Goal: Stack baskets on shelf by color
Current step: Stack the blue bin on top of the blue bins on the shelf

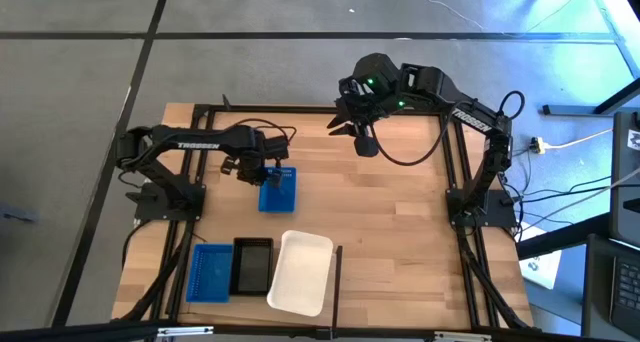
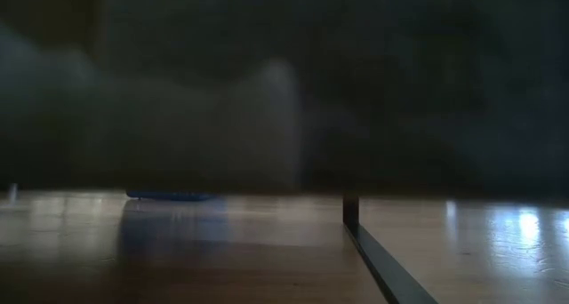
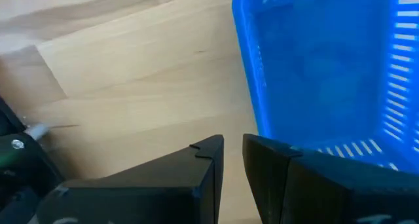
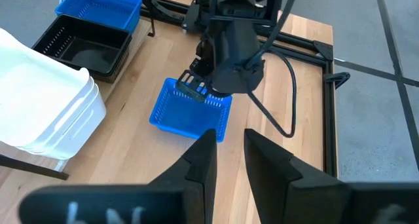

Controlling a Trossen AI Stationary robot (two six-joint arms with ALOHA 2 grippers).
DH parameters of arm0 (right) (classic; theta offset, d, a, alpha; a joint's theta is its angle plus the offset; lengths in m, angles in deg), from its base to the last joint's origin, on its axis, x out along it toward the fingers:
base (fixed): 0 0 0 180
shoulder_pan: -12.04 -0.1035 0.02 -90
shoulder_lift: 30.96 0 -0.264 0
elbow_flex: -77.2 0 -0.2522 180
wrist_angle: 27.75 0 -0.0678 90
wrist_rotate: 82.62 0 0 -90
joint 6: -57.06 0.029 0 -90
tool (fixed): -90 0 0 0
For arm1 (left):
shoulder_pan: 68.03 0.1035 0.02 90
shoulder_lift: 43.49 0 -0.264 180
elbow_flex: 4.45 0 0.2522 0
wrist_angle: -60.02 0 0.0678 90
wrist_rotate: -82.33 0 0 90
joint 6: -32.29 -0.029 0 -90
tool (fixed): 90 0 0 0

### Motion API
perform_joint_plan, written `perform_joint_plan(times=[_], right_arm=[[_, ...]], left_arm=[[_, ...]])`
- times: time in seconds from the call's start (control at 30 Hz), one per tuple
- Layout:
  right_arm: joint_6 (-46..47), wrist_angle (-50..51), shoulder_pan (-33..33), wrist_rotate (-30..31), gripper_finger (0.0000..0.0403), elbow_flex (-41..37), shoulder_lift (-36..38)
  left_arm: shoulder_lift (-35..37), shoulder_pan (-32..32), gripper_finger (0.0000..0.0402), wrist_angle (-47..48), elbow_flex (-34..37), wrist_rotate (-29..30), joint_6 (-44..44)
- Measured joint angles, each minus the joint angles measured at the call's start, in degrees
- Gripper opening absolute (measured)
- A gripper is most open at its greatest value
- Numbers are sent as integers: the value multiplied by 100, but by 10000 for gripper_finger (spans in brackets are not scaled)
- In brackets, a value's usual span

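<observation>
Basket [image 1: 277, 190], blue: left pincer [image 3: 232, 142] slightly parted at rim | right pincer [image 4: 229, 133] parted, empty | low view dark

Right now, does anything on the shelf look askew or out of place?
Only the lone blue basket: it sits mid-board, apart from the blue, black and white baskets lined up at the near edge, with the left hand at its rim. The right hand hovers at the far side. Nothing looks spilled or damaged.
</observation>
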Motion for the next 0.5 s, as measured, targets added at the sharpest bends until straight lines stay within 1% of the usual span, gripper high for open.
perform_joint_plan(times=[0.1, 0.2, 0.27, 0.33, 0.5], right_arm=[[0, 0, 0, 0, 77, 0, 0], [0, 0, 0, -2, 77, 0, 0], [0, 0, 0, -2, 77, 0, 0], [0, 0, 0, -2, 77, 0, 0], [0, -2, 0, -2, 77, 0, 0]], left_arm=[[66, 8, 50, -186, 4, -75, -115], [48, 1, 50, -896, 151, -366, -119], [46, -3, 50, -1244, 285, -412, 29], [44, 1, 50, -1131, 322, -342, 154], [46, 1, 50, -482, 327, -66, 167]])
